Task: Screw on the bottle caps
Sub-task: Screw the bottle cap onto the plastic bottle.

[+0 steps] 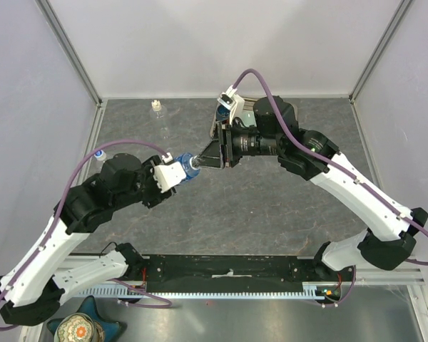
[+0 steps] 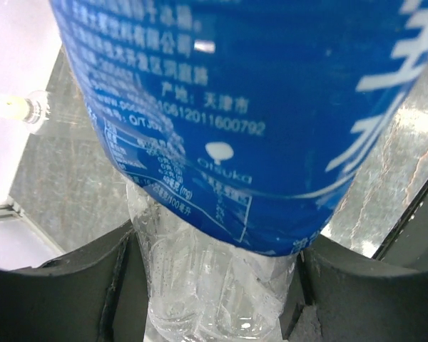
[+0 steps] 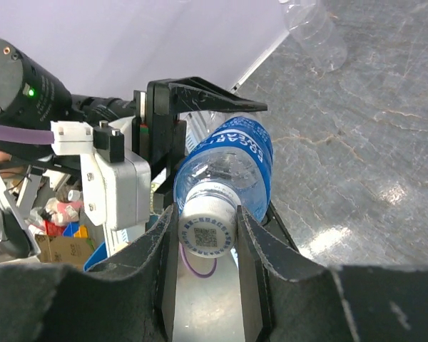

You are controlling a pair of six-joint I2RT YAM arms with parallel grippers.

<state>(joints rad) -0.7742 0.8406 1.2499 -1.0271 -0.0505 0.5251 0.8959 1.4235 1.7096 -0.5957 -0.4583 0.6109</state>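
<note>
Grey stone-look tabletop (image 1: 271,214), white walls. Left gripper (image 2: 221,292) clamped round blue-label bottle (image 3: 235,153), in air over tabletop middle. Right gripper (image 1: 208,160) pinching white cap (image 3: 207,228) sitting on neck. Looks like screwing step; next probably needs wrist twist, steady counter-hold.
</note>
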